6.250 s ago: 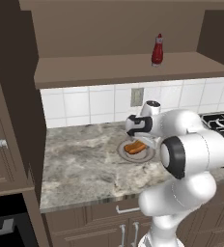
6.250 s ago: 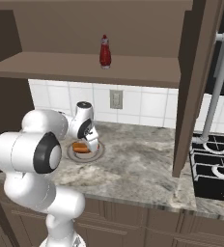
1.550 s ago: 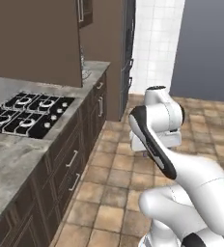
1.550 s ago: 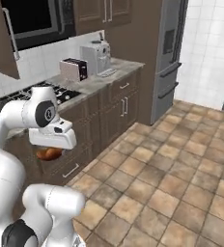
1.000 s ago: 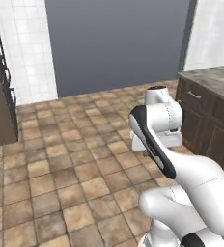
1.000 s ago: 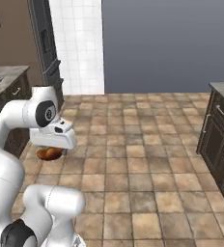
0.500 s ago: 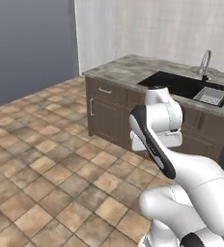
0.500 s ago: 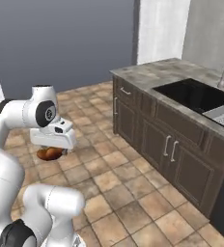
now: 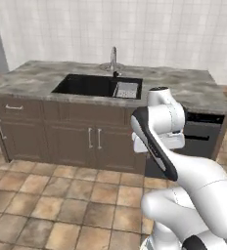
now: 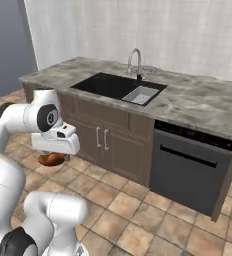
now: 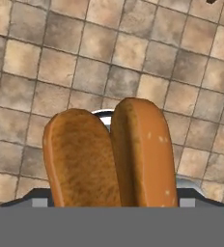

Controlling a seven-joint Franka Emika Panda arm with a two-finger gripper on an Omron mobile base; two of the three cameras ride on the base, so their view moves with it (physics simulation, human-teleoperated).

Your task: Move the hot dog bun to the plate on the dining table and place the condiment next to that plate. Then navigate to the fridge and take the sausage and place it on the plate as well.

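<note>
My gripper hangs low over the tiled floor, shut on the hot dog bun. In the hand view the orange-tan split bun stands close up over brown floor tiles and covers my fingertips. There is a long island with a grey-beige marble top, a black sink and a chrome tap. It stands straight ahead of me, about an arm's length beyond the hand. The plate, the condiment, the fridge and the sausage are out of view.
The near side of the island holds brown cabinet doors and a dark dishwasher front. A small metal basket sits at the right end of the sink. Brown tiled floor lies between me and the island. A white tiled wall runs behind.
The base has turned and driven, so the whole scene has swung from the wall counter past open floor to the island, now seen head on. The bun stays in the gripper.
</note>
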